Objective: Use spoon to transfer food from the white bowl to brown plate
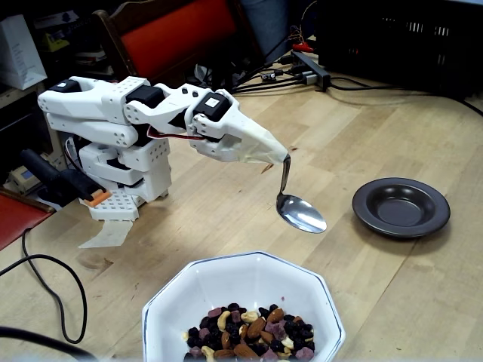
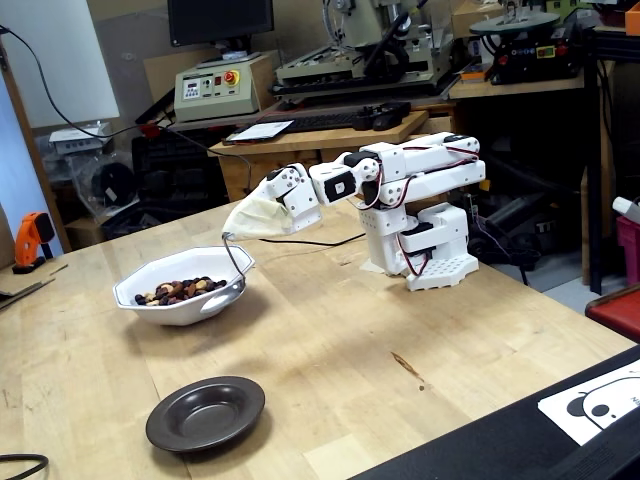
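A: Where does it stand?

B: The gripper [image 1: 281, 157] has its fingers pressed together on the thin handle of the spoon [image 1: 300, 213], which hangs down from the tip with its oval scoop lowest — and that scoop looks bare, nothing in it that I can see.

A: And the food?

B: All the food [image 1: 253, 332] sits in the white bowl [image 1: 226, 275], below and in front of the tip in one fixed view. In the other fixed view the spoon [image 2: 236, 268] hangs at the bowl's near rim [image 2: 232, 262], close to it; I can't tell whether it touches. The brown plate [image 1: 400, 206] lies well off to one side of the tip, empty.

A: So what might spoil it?

B: Three things, I'd judge. The handle is slim and slick, held only at its top — pushing into the nuts could twist it in the grip, so the scoop turns and sheds its load. Coming down too near the rim could knock or tip the bowl. And the carry to the plate crosses open table [image 1: 355, 279]; any tilt or jerk there would scatter almonds and raisins short of the dish.
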